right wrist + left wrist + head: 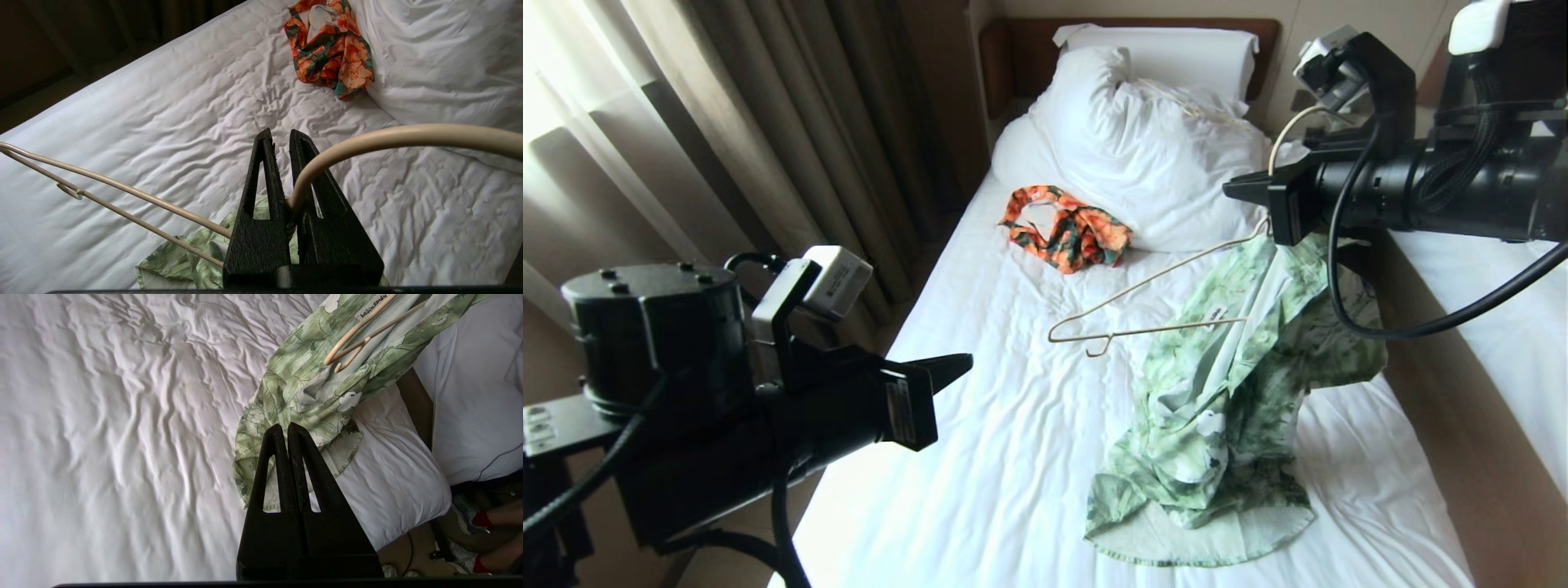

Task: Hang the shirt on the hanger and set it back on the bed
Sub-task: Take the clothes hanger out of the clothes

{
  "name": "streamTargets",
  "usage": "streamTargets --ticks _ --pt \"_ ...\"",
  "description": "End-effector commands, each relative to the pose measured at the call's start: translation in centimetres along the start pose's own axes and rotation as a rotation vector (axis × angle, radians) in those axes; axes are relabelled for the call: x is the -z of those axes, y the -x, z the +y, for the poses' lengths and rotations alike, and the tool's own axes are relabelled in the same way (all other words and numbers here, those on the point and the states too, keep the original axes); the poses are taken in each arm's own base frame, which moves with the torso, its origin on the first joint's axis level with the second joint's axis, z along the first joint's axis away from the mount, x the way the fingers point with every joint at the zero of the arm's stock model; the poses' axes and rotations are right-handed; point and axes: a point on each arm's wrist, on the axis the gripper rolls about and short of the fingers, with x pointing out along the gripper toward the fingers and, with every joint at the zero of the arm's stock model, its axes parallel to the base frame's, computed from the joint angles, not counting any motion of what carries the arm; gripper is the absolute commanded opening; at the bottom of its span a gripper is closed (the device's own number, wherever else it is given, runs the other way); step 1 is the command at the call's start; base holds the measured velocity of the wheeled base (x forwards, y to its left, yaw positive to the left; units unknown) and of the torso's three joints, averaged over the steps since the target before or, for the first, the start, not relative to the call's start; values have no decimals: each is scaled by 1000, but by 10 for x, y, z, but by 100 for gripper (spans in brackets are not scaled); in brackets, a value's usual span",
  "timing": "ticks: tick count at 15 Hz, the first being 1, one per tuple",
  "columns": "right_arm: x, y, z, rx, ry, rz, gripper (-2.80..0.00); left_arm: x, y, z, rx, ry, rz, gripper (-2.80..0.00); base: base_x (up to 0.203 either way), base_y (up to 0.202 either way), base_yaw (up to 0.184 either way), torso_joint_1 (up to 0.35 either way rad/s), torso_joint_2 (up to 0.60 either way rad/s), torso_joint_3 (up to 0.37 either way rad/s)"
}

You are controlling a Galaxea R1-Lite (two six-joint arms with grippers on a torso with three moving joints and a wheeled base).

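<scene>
Currently the hanger [1152, 304] is held aloft over the bed [980, 457] by the right gripper [282, 141], whose fingers are clamped on the wire just below the hook, as seen at the centre of the right wrist frame. The shirt [1225, 408] is draped over only one arm of the hanger, at the right of centre in the head frame, with its lower part crumpled on the sheet. The hanger's other arm is bare and points toward the frame's middle. The left gripper [288, 430], at the lower left of the head frame, is fully closed and holds nothing. The threading step is judged half done. Next, the loose shoulder of the shirt should be gripped and drawn over the bare arm.
</scene>
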Motion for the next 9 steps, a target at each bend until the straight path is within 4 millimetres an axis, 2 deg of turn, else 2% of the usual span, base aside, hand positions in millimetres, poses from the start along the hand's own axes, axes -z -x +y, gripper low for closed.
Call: streamTargets --ticks 1,4,6,9 --pt "3 -1 0 -3 0 7 -280 3 6 1 -6 2 0 -280 0 0 0 0 0 0" --pt "8 -5 1 -9 -5 24 -280 3 13 0 2 3 -14 -280 0 0 0 0 0 0" --pt "9 -7 1 -9 -6 29 -280 6 14 -8 37 -2 -4 -280 0 0 0 0 0 0" --pt "9 -7 1 -10 -11 29 -280 16 -4 -25 63 -19 50 -280 0 0 0 0 0 0"
